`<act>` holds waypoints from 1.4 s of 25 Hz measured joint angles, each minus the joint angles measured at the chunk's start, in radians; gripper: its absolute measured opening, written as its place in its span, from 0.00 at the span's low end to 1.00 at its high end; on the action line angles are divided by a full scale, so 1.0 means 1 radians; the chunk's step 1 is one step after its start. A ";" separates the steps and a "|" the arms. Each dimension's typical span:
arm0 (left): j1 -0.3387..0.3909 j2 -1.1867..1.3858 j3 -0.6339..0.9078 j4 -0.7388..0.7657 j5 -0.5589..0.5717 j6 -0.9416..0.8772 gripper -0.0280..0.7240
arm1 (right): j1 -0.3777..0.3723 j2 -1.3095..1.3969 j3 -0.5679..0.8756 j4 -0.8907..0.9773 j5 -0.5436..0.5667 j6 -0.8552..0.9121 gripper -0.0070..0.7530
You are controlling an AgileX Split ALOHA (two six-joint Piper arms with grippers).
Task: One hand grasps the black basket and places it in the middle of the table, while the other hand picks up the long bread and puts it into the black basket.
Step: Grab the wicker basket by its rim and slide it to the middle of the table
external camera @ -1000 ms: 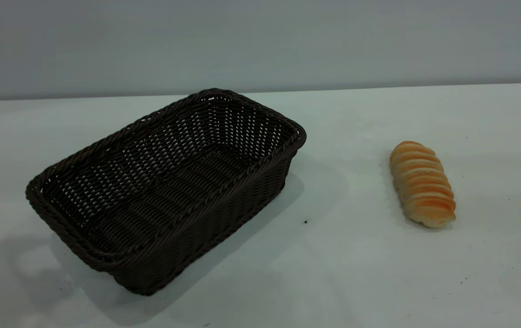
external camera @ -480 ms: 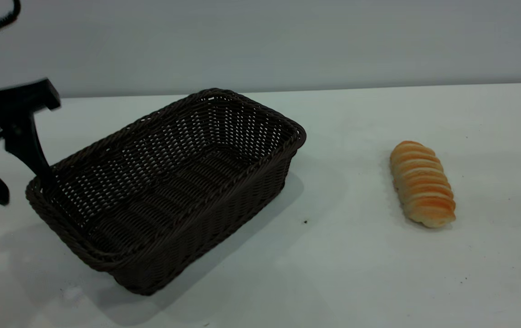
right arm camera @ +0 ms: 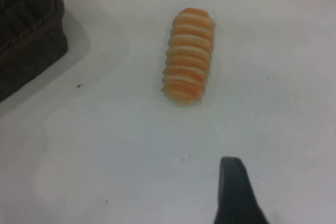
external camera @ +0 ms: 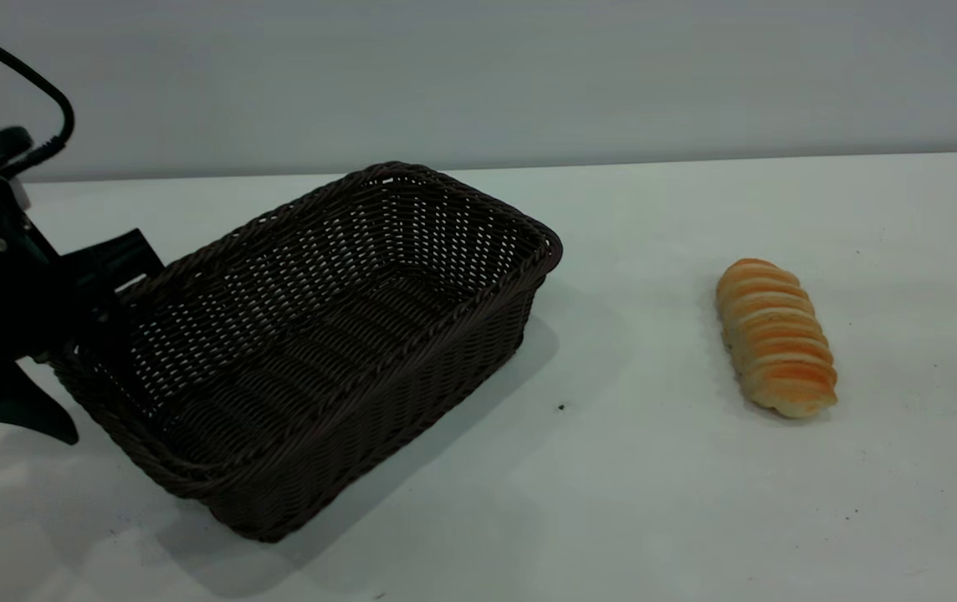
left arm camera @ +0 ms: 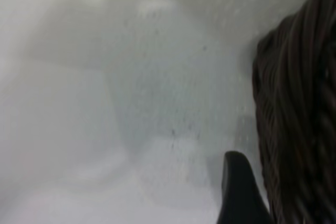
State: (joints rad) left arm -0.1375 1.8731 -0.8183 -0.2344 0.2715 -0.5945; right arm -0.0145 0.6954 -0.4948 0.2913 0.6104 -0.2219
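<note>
On the table (external camera: 629, 493), nearest the exterior camera, the black basket (external camera: 303, 351) sits angled, one short end toward the front and the far short end toward the back edge. A small dark speck (external camera: 561, 407) lies on the bare surface just off the basket's long side, between the basket and the long bread (external camera: 775, 336).

The bread lies flat and well apart from the basket, out on the side away from the left gripper (external camera: 69, 351), with nothing between the two but open tabletop.

At the basket's near corner, the left gripper straddles the braided rim with its fingers spread: one dark finger (external camera: 23, 407) points down outside the wall, well above the table, and the other reaches in over the rim. A black cable (external camera: 35, 79) loops up behind it. The left wrist view shows one fingertip (left arm camera: 239, 190) just beside the basket's outer wall.

The right gripper hangs above the table short of the bread; only one fingertip (right arm camera: 234, 192) shows in its wrist view, but it is partly open.

A plain grey wall (external camera: 529, 75) closes the scene beyond the basket.
</note>
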 joint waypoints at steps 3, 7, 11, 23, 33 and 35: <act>0.000 0.009 0.000 -0.006 -0.041 0.013 0.69 | 0.000 0.000 0.000 0.000 0.000 0.000 0.60; 0.000 0.033 0.000 -0.008 -0.083 0.017 0.63 | 0.000 0.000 0.000 0.000 0.000 0.000 0.60; 0.000 0.089 0.000 -0.018 -0.114 0.019 0.48 | 0.000 0.000 0.000 0.000 0.000 0.000 0.60; 0.000 0.105 -0.015 -0.050 -0.166 0.047 0.25 | 0.000 0.000 0.000 0.000 0.003 0.000 0.60; 0.000 0.146 -0.303 -0.027 0.136 0.501 0.23 | 0.000 0.000 0.000 0.000 0.004 0.000 0.60; 0.000 0.186 -0.370 -0.024 0.183 0.539 0.23 | 0.000 0.000 0.000 0.000 0.004 0.000 0.60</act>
State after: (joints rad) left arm -0.1375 2.0595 -1.1881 -0.2588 0.4548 -0.0553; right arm -0.0145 0.6954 -0.4948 0.2913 0.6143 -0.2219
